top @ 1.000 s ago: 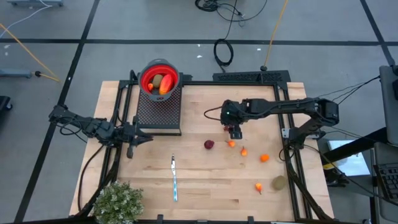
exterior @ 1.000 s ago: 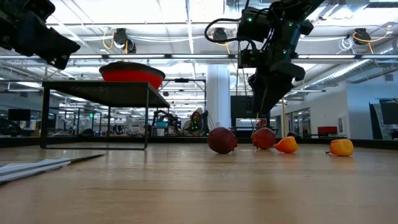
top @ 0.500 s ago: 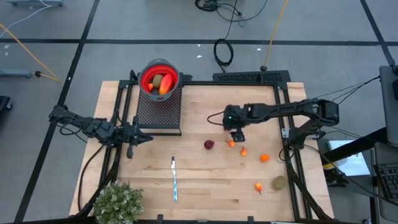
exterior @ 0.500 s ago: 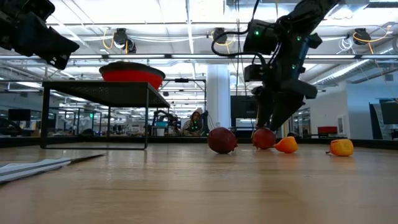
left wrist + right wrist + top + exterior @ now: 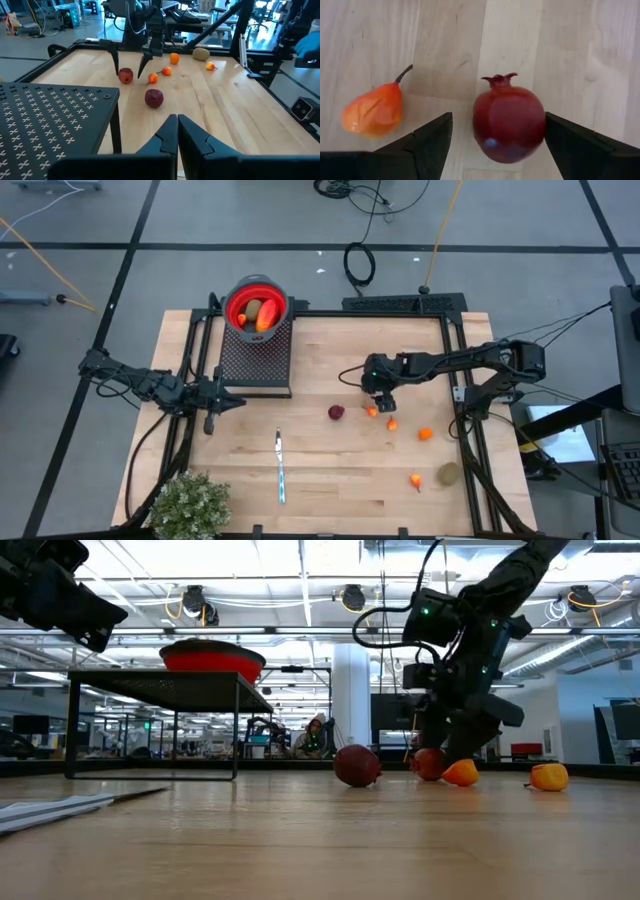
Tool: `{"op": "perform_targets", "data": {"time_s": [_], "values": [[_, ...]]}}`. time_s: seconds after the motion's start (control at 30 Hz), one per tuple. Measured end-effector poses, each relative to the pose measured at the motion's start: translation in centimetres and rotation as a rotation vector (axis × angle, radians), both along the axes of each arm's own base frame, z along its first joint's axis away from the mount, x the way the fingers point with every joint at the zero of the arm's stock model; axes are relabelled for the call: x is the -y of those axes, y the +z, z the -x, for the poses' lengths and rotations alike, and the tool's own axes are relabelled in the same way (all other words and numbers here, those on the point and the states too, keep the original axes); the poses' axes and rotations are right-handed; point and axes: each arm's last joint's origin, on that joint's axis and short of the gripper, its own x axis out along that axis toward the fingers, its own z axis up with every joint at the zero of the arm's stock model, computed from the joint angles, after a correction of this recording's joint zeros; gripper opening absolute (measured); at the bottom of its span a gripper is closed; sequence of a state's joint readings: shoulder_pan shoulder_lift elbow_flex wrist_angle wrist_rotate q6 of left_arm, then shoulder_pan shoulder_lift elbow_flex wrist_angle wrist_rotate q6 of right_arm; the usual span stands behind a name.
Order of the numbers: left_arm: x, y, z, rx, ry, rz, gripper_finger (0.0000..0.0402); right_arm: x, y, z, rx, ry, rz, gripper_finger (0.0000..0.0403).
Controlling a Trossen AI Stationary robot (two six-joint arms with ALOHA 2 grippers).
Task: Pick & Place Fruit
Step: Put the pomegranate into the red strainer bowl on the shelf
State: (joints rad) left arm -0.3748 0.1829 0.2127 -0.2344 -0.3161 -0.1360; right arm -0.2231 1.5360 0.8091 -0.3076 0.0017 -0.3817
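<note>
Claw astride a dark red fruit

Writing is nowhere legible on the desk [image 5: 330, 480], the arms or the fruit.

The right claw [image 5: 378, 395] stands near the desk's middle, its fingers spread wide and released, one on each side of a dark red ball [image 5: 508, 123] with a small crown; the ball sits on the wood between them, not gripped. From above, the arm hides this ball. Just beside it lies a small orange pear-shaped piece [image 5: 372, 110] with a stem. A second dark red ball [image 5: 336, 412] lies a little toward the left arm. More orange bits [image 5: 425, 433] are scattered toward the right edge, near a brown-green oval [image 5: 448, 473].

A red bowl [image 5: 256, 304] sits at the back end of a black perforated stand [image 5: 255, 358]; it holds an elongated red-orange fruit [image 5: 266, 320] and a brown-green piece [image 5: 252, 308], partly hidden by the rim.

The left claw [image 5: 217, 400], clenched and empty, waits at the left edge beside the stand. A knife [image 5: 280, 466] lies near the front, and a green plant [image 5: 186, 505], cut off by the frame, fills the front left corner.
</note>
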Motion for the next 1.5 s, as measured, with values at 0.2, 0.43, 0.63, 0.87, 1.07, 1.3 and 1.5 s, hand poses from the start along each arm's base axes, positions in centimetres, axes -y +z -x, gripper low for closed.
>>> {"op": "perform_targets", "data": {"time_s": [0.2, 0.43, 0.63, 0.87, 1.07, 1.3, 1.5], "values": [[0.0, 0.0, 0.0, 0.000, 0.000, 0.001, 0.0014, 0.6, -0.6, 0.7, -0.021, -0.028, -0.006, 0.0297], [0.0, 0.1, 0.0, 0.005, 0.001, 0.005, 0.0004, 1.1, -0.5, 0.5, 0.021, -0.045, 0.003, 0.0297], [0.0, 0.1, 0.0, 0.007, 0.001, 0.006, 0.0016, 1.2, -0.4, 0.3, 0.038, -0.045, 0.007, 0.0297], [0.0, 0.1, 0.0, 0.008, 0.001, 0.006, 0.0002, 1.2, -0.4, 0.3, 0.038, -0.046, 0.006, 0.0290], [0.0, 0.1, 0.0, 0.007, 0.003, 0.019, 0.0018, 1.2, -0.4, 0.3, 0.038, -0.045, 0.006, 0.0258], [0.0, 0.1, 0.0, 0.006, 0.013, 0.067, 0.0015, 1.1, -0.4, 0.3, 0.039, -0.052, 0.002, 0.0219], [-0.1, 0.5, -0.1, 0.050, 0.051, 0.149, 0.0013, 1.0, -0.2, 0.1, 0.061, -0.128, -0.036, 0.0192]]}}
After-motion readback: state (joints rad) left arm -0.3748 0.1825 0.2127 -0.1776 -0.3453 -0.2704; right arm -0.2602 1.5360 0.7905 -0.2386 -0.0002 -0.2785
